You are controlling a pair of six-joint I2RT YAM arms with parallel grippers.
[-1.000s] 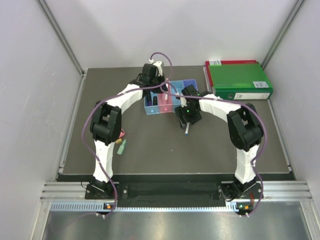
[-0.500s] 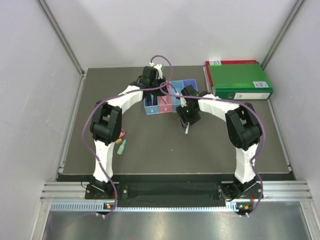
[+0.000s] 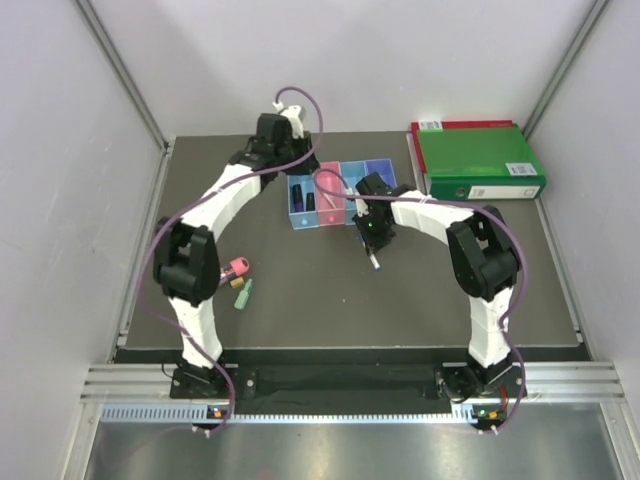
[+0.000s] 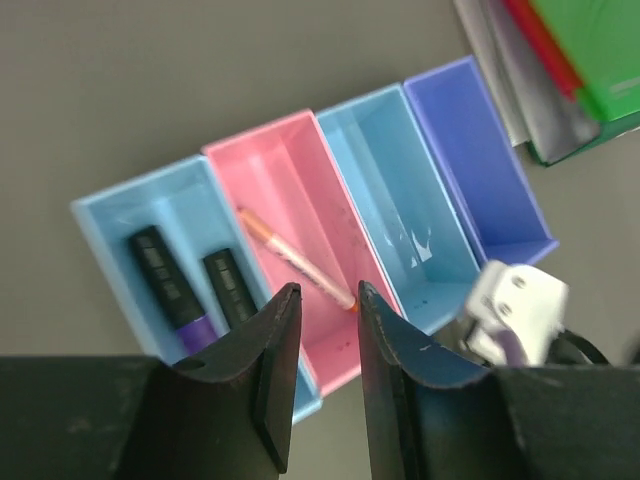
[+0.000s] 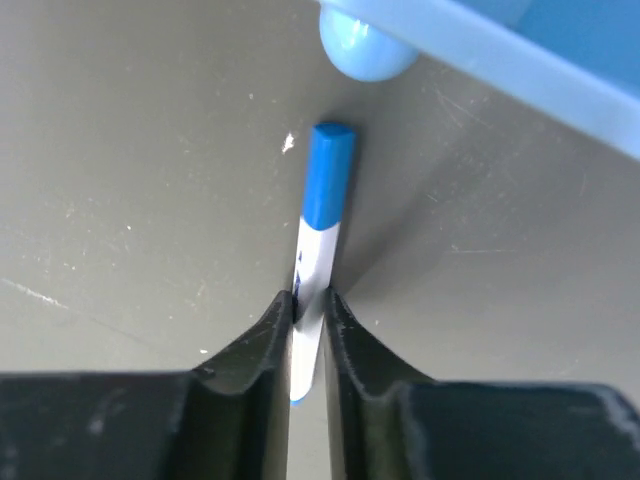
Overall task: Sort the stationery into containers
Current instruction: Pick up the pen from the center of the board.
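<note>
The containers (image 3: 340, 188) are a joined row of light blue, pink, light blue and purple-blue boxes. In the left wrist view the left light blue box (image 4: 120, 225) holds two dark markers (image 4: 165, 275), and the pink box (image 4: 300, 160) holds a thin white pen (image 4: 295, 258). My left gripper (image 4: 328, 295) hangs above them, open, with nothing between its fingers; the top view shows my left gripper (image 3: 283, 160) behind the row's left end. My right gripper (image 5: 310, 300) is shut on a white pen with a blue cap (image 5: 325, 225) lying on the table. From the top, my right gripper (image 3: 372, 243) is just in front of the boxes.
A pink highlighter (image 3: 238, 267) and a green one (image 3: 244, 293) lie on the table's left side by the left arm's elbow. A large green binder (image 3: 478, 160) sits at the back right. A light blue box's foot and rim (image 5: 520, 60) stand just beyond the held pen.
My left gripper has opened and drawn back and left from the boxes, and its elbow has swung left. My right gripper has shut on the blue-capped white pen.
</note>
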